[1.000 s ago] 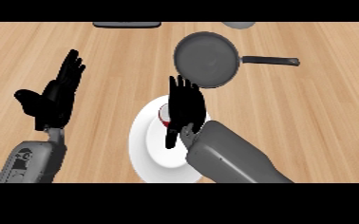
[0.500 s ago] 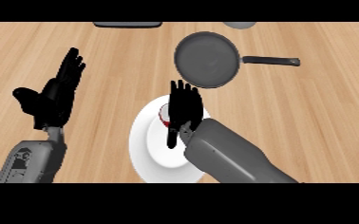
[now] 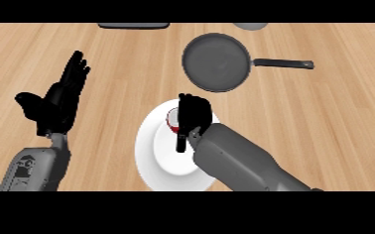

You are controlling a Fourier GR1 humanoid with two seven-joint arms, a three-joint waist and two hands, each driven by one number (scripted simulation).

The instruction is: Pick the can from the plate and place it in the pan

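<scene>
A red can with a pale top stands on the upper part of a white plate near the view's middle. My right hand sits against the can's right side. Its fingers curl over the can and hide most of it, and the thumb points down over the plate. The dark round pan lies beyond the plate, with its black handle pointing right. My left hand rests open at the left, fingers up, away from everything.
A dark flat object and a grey rounded object lie at the far edge of the wooden counter. My right forearm covers the plate's lower right part.
The right hand's fingers, straight a second ago, have curled down round the can. The left hand has not moved.
</scene>
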